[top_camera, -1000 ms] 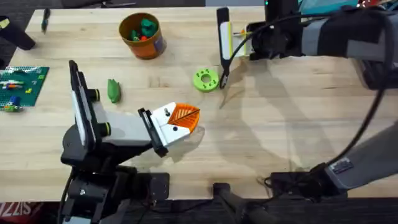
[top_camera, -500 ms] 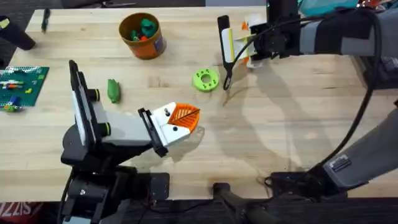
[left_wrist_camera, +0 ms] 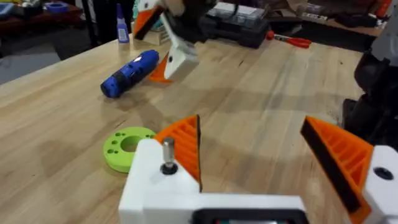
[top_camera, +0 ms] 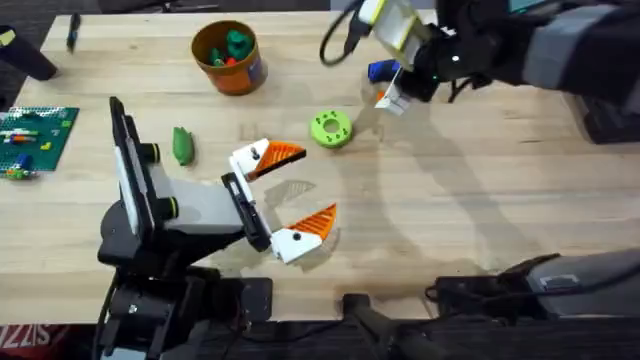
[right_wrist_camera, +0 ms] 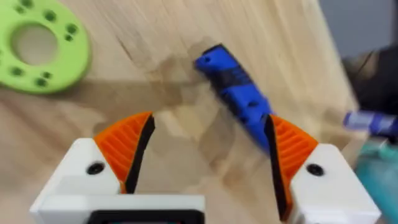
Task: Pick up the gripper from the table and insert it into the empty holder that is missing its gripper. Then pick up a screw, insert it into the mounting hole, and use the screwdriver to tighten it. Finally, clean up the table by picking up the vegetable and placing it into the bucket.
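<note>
Right gripper (right_wrist_camera: 202, 152) hangs open over the far table (top_camera: 480, 200), pads apart and empty. Just beyond its right pad lies the screwdriver (right_wrist_camera: 235, 93), flat on the wood and apparently touching that pad. Beside it, nearer the bases, sits a green ring (right_wrist_camera: 38, 42). Left gripper (top_camera: 285, 195) is also open and empty, nearer the bases. The vegetable (top_camera: 183, 145) lies well to its left side, and the bucket (top_camera: 228, 58), already holding toy pieces, stands beyond that. Judgement: with the screwdriver laid down, the fastening stage looks finished or paused; moving the vegetable into the bucket remains.
</note>
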